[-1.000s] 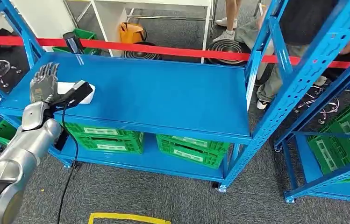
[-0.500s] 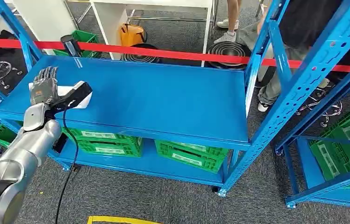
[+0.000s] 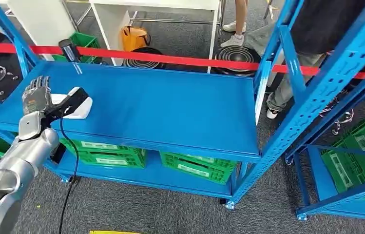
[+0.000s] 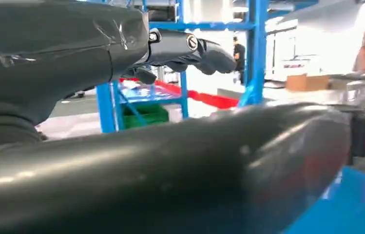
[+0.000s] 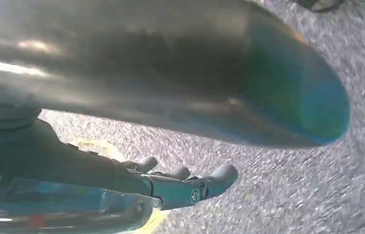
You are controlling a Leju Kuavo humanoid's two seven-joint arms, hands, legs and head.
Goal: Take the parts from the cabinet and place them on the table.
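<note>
A white part (image 3: 82,108) lies near the left end of the blue cabinet shelf (image 3: 170,105). My left hand (image 3: 35,96) is raised just left of it with fingers upright and spread, holding nothing. The black wrist camera (image 3: 69,102) covers part of the white part. In the left wrist view the dark fingers (image 4: 190,48) stretch out above the thick thumb (image 4: 170,165), with nothing between them. My right hand (image 5: 185,186) hangs over the grey floor with its fingers extended and nothing in them.
Green crates (image 3: 107,148) sit on the lower shelf. A red tape (image 3: 180,59) runs behind the cabinet, where people (image 3: 287,73) stand. A black upright object (image 3: 68,48) stands at the shelf's back left. A second blue rack (image 3: 351,146) with a green crate is on the right.
The whole picture has shifted a little as the camera moved. My left hand stays raised beside the white part and still holds nothing.
</note>
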